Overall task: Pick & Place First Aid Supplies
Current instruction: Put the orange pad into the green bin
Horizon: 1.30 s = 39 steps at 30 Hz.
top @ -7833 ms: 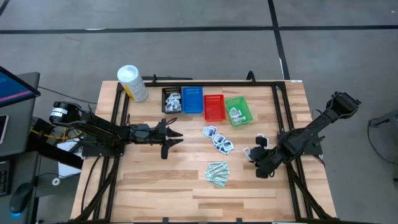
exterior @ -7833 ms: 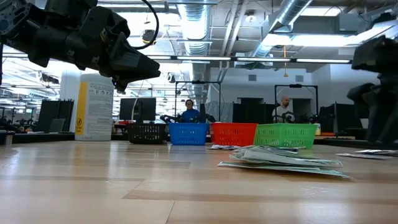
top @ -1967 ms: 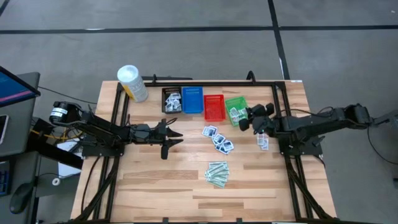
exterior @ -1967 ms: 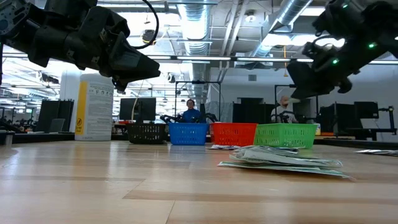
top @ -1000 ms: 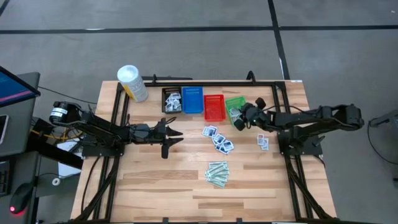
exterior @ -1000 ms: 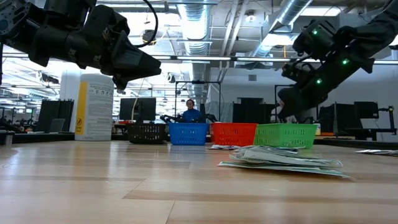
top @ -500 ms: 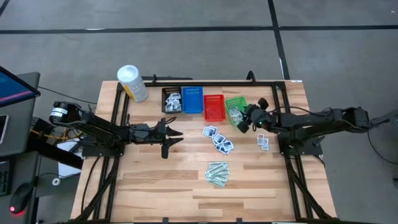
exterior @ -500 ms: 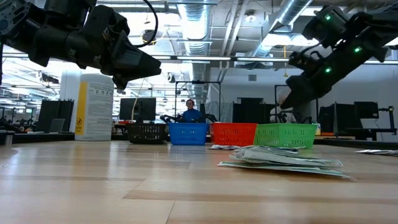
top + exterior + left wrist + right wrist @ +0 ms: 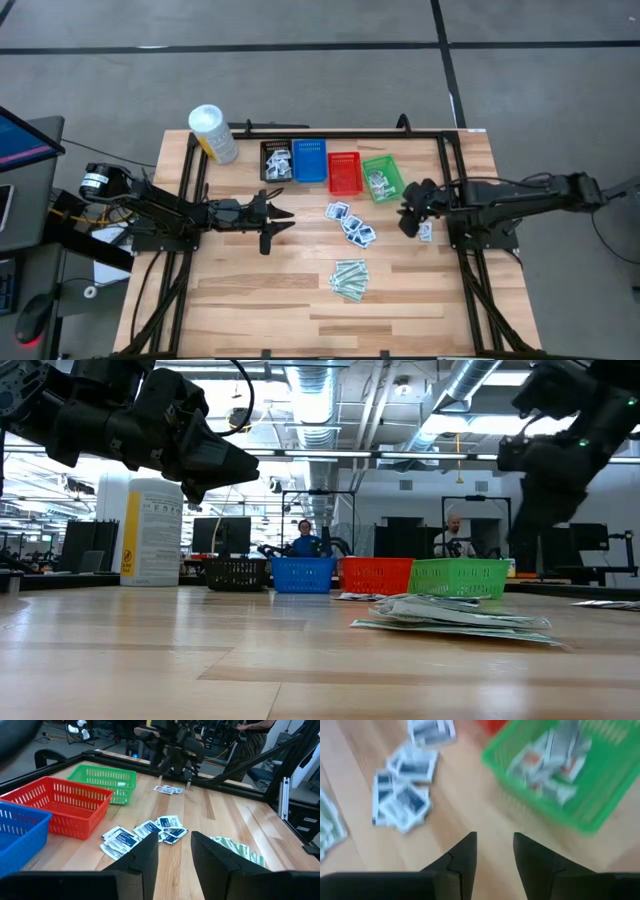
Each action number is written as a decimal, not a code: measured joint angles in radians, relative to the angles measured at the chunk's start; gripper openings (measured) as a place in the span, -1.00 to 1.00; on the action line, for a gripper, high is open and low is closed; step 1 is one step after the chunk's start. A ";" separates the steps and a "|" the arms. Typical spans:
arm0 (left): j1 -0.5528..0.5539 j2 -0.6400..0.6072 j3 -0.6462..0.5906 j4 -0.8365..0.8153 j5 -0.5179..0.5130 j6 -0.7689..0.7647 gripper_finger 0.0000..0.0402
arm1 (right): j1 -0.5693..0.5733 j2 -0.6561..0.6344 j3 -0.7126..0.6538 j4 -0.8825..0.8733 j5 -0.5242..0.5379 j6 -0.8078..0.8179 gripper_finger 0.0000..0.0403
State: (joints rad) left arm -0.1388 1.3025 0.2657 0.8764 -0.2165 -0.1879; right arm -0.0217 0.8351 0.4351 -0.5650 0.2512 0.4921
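Nearest, at the front of the wooden table (image 9: 250, 290), lies a small heap of pale-green strips (image 9: 349, 279); just beyond it, toward the middle, a cluster of white packets with dark print (image 9: 350, 224) is spread flat on the wood; level with these on the left side, the left gripper (image 9: 272, 221) hangs above the boards, its fingers (image 9: 145, 859) spread with nothing between them; on the right side, the right gripper (image 9: 409, 214) hovers just beside the green basket (image 9: 383, 176) and close to a few loose packets (image 9: 424, 230) lying by the frame rail, its fingers (image 9: 461, 857) apart and empty; farther back a row of four mesh baskets stands side by side, the green one holding several white packets with red print (image 9: 551, 752), then the red basket (image 9: 344, 172), the blue basket (image 9: 309, 160) and the black basket (image 9: 276, 160), which also holds packets; beyond the row, at the far left corner, a tall white tub (image 9: 212, 133) with a yellow label stands upright.
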 joint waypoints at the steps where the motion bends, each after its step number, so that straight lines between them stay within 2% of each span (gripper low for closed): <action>1: 0.000 0.000 0.000 0.000 0.000 0.000 -0.42 | 0.008 0.001 0.000 -0.027 -0.013 0.026 -0.39; 4: 0.000 0.000 0.000 0.000 0.000 0.000 -0.42 | 0.035 0.003 0.000 -0.106 -0.045 0.105 -0.39; 10: 0.000 0.000 0.000 0.000 0.000 0.000 -0.42 | 0.109 0.003 0.000 -0.240 -0.043 0.272 -0.40; 16: 0.000 0.000 0.000 0.000 0.000 0.000 -0.42 | 0.194 0.003 -0.016 -0.252 0.002 0.391 -0.40; 23: 0.000 0.000 0.000 0.000 0.000 0.000 -0.42 | 0.218 0.003 -0.038 -0.260 0.016 0.489 -0.41; 27: 0.000 0.000 0.000 0.004 0.000 0.000 -0.42 | 0.218 0.003 -0.048 -0.263 0.065 0.503 -0.41; 34: 0.000 0.000 0.000 0.004 0.000 0.000 -0.42 | 0.218 0.003 -0.048 -0.261 0.065 0.499 -0.41; 39: 0.000 0.000 0.000 0.004 0.001 0.000 -0.42 | 0.218 0.003 -0.048 -0.258 0.064 0.429 -0.41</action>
State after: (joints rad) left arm -0.1390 1.3025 0.2657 0.8806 -0.2157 -0.1883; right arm 0.1959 0.8383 0.3866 -0.8230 0.3150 0.9214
